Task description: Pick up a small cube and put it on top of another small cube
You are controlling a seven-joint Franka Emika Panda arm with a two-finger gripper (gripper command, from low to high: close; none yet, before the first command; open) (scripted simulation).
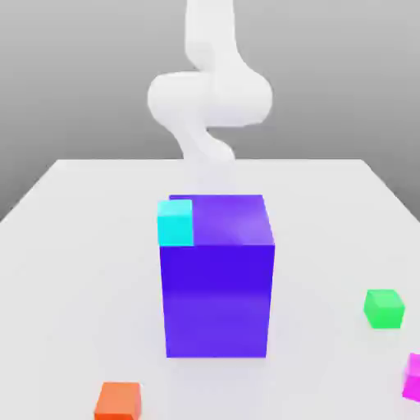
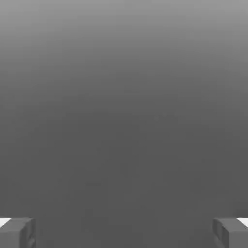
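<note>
Taken from the exterior view's left to its right, with the tall purple block (image 1: pixel 217 275) as the clock's centre, the small cubes lie so: an orange cube (image 1: pixel 118 401) low at about seven o'clock near the front edge of the white bench (image 1: pixel 74 246), a cyan cube (image 1: pixel 175 222) on the block's upper left corner at about eleven o'clock, a green cube (image 1: pixel 384 308) out at about four o'clock, and a magenta cube (image 1: pixel 413 377) at about four o'clock, cut by the frame's edge. The cyan cube sits on the block's top face, not in front of it. The white arm (image 1: pixel 209 98) rises behind the block at twelve o'clock, its hand out of the frame above. In the hand view the jaws (image 2: pixel 124 232) stand spread as wide as they go, one fingertip (image 2: pixel 17 232) at each lower corner, with nothing between them — only plain grey ahead. So nothing is held, and no cube lies in line with the jaws yet. The relation that matters, as I judge it: the orange cube lies on the far side of the block from the arm — so the hand must come over or round it before descending.
</note>
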